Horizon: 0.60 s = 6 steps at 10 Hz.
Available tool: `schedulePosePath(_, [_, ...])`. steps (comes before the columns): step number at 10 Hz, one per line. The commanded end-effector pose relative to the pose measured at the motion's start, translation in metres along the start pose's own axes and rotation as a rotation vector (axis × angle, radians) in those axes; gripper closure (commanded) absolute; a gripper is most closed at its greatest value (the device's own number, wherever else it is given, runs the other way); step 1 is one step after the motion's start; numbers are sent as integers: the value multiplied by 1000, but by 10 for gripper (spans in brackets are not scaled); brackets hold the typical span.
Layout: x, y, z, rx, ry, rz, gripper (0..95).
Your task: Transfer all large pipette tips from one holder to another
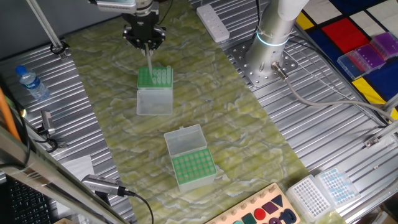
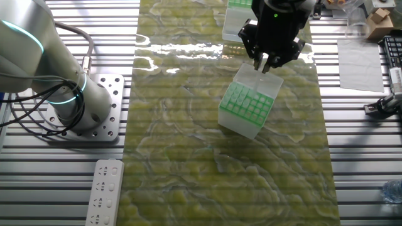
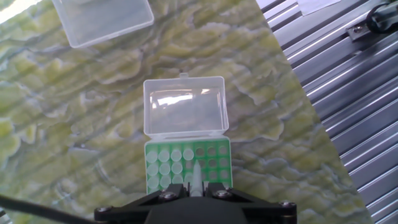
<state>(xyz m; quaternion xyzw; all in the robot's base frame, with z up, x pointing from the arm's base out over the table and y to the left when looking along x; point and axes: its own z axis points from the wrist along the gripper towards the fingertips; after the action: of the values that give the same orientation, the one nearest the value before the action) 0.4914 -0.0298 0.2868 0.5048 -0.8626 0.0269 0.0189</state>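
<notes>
Green-marbled mat (image 1: 249, 118): your gripper (image 3: 196, 186), closed on one pipette tip (image 3: 196, 177) above the near rack (image 3: 186, 165) of large pipette tips (image 3: 165, 163), likely light, slick, thin-walled plastic you should pinch gently by the wider collar.

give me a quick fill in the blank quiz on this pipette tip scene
1. The gripper holds one pale ____ between its fingers.
2. The rack under the gripper has a ____ coloured hole plate.
3. This rack's clear lid is ____.
4. The mat under both racks is yellow-____.

Missing words: pipette tip; green; open; green
</notes>
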Motion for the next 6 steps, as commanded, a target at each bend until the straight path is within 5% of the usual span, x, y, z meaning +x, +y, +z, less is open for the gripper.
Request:
schedulePosePath(1, [1,0,1,-8,-2,1,950])
schedulePosePath(6, [9,3,9,-41,-22,18,950])
